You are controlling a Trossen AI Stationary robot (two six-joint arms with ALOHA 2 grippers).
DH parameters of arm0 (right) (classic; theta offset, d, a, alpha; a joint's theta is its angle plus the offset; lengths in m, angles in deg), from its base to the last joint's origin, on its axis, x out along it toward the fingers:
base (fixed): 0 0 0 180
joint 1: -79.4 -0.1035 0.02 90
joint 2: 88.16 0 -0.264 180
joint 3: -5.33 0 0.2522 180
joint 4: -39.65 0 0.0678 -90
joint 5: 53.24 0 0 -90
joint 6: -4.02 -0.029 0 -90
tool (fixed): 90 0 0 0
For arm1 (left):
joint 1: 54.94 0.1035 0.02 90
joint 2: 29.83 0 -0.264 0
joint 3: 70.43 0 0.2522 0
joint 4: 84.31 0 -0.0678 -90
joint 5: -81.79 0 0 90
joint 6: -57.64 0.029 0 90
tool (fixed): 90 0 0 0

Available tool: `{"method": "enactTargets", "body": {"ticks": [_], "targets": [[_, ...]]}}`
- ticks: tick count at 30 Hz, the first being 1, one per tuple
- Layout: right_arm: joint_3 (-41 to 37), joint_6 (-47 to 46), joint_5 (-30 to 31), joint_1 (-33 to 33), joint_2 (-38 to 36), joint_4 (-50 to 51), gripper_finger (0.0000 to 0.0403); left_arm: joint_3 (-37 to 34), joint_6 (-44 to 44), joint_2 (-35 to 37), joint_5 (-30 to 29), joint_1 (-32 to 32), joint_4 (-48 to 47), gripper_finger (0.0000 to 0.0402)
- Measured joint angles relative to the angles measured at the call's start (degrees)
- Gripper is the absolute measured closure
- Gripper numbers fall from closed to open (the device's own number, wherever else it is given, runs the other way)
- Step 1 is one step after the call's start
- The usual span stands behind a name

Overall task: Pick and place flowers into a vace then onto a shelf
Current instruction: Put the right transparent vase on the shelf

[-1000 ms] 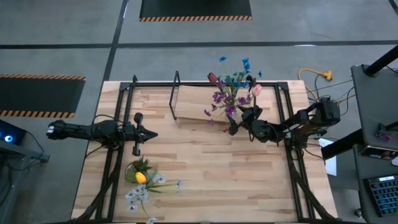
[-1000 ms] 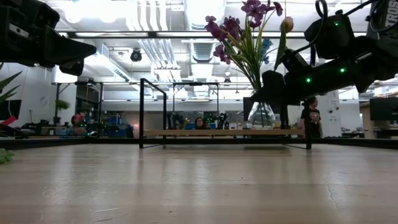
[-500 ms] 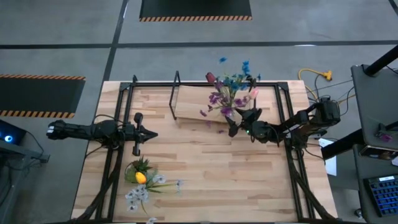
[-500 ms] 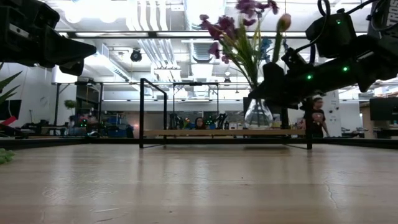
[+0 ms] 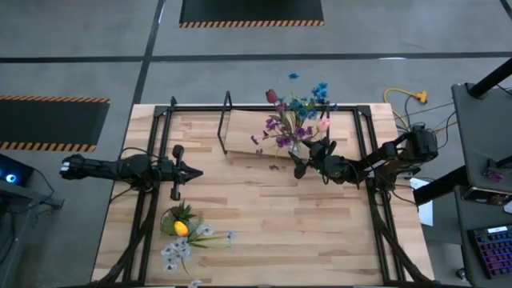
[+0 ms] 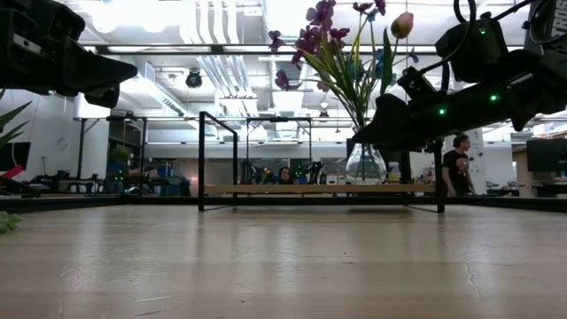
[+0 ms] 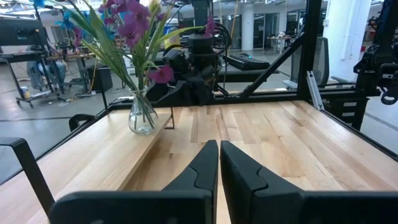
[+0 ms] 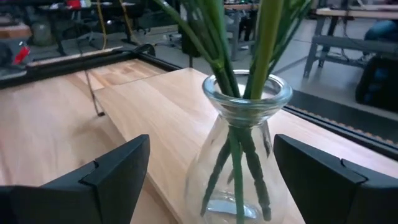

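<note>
While my fingers stand spread either side of it, the vace (image 8: 239,155) sits upright on the shelf (image 5: 250,134).
At the shelf, right of centre, my right gripper (image 5: 308,157) grips nothing; the flowers (image 6: 341,49) rise from the neck, fanning out. My left gripper (image 5: 180,171) waits at the left, fingers pressed together.

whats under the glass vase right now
The vase stands on the light wooden shelf, flowers inside it. The right gripper is open around it. The tabletop below the shelf is covered from view.
</note>
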Motion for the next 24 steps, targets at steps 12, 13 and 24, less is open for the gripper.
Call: {"method": "enactTargets", "body": {"ticks": [12, 13, 24], "targets": [[0.0, 9.07, -4.59, 0.15, -0.02, -4.08, 0.0074, 0.0, 0.0, 0.0, 0.0, -0.02, 0.02, 0.0402], [0.0, 9.04, -4.75, 0.15, -0.02, -4.39, 0.0074, 0.02, 0.0, 0.0, -0.02, 0.0, 0.02, 0.0402], [0.0, 5.7, -4.47, 0.29, -0.02, -8.22, 0.0074, 0.0, 0.0, 0.0, 0.0, 0.0, 0.0, 0.0402]]}}
